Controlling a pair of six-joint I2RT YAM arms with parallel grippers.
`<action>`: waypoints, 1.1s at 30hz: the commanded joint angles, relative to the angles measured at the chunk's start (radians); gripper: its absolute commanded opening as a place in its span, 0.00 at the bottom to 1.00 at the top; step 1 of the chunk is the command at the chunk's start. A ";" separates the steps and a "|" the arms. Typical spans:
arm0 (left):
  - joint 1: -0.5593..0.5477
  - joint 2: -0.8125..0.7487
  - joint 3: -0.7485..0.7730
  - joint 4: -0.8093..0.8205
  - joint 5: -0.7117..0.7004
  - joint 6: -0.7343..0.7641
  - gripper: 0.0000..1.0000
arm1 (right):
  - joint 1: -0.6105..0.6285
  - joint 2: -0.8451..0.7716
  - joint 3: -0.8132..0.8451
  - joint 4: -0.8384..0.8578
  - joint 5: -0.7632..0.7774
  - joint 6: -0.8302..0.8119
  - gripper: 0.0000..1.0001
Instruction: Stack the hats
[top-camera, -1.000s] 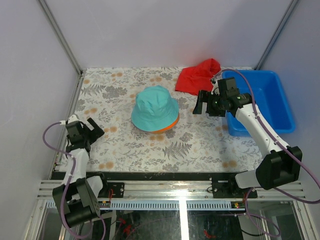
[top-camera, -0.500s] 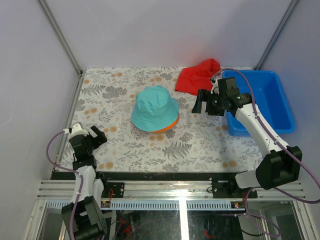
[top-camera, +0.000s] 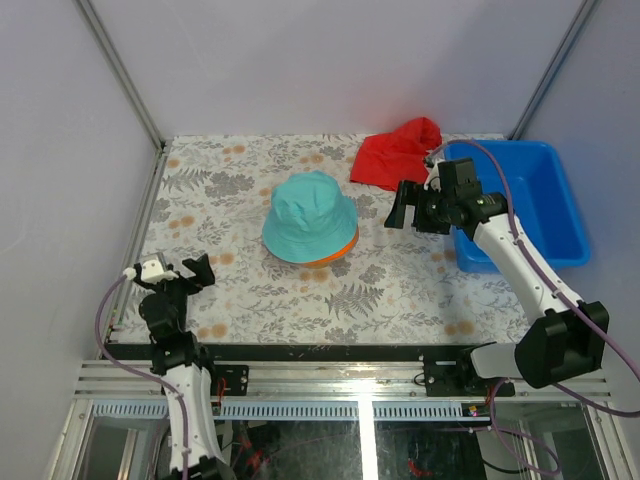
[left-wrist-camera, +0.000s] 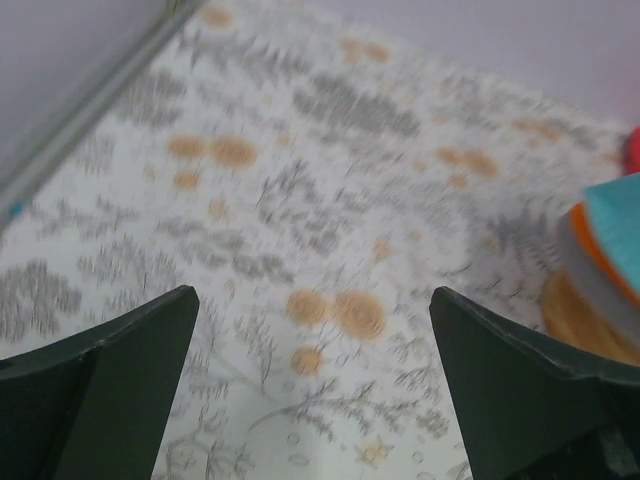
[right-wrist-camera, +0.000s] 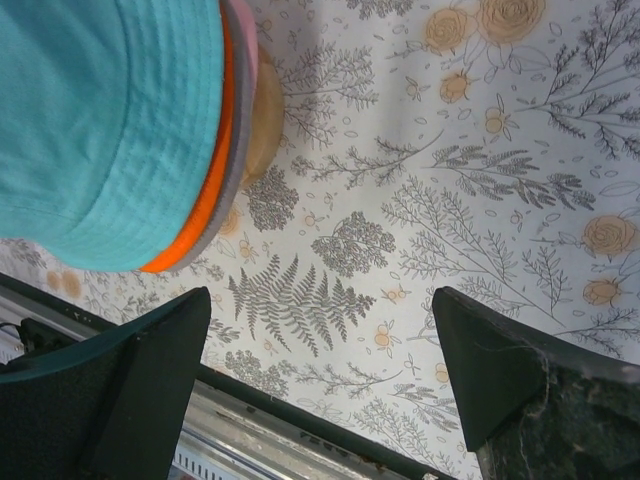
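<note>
The hats, teal over orange, grey and pink, sit stacked at the middle of the table, soft and floppy, probably best pinched by the brim, while the left end effector and right end effector both gape empty.

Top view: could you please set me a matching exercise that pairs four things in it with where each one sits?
Things:
1. teal hat
2. orange hat
3. red cloth
4. bin

Places:
A. furthest right
B. bunched at the far edge of the table
C. top of the stack
D. only a brim edge showing under another hat

Pairs: 1-C, 2-D, 3-B, 4-A
</note>
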 joint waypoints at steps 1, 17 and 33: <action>-0.019 -0.216 -0.113 -0.002 0.104 0.063 1.00 | 0.003 -0.036 -0.066 0.054 -0.005 0.019 1.00; -0.048 -0.153 -0.119 0.050 0.063 0.059 1.00 | 0.004 -0.345 -0.539 0.457 0.311 -0.283 0.99; -0.047 -0.144 -0.119 0.054 0.061 0.059 1.00 | -0.008 -0.514 -0.953 0.794 0.564 -0.393 0.99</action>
